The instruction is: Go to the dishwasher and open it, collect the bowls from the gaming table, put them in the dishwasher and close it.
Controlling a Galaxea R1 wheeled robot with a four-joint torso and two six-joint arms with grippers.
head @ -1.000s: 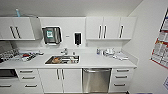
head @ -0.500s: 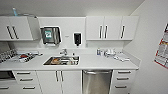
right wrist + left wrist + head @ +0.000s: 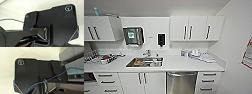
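The dishwasher (image 3: pixel 181 82) is seen shut beneath the white worktop (image 3: pixel 184 65), right of the sink (image 3: pixel 144 62); nothing of the task is yet done. The state of the fingers cannot be told.

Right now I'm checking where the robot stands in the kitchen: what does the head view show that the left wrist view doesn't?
Head view alone: the dishwasher, door shut, under the white counter, right of the sink; wall cabinets above; a paper towel dispenser. Left wrist view alone: the robot's dark plate, a thin blue cable crossing it, and grey panels beside it. Shared: pale, off-white surfaces behind everything.
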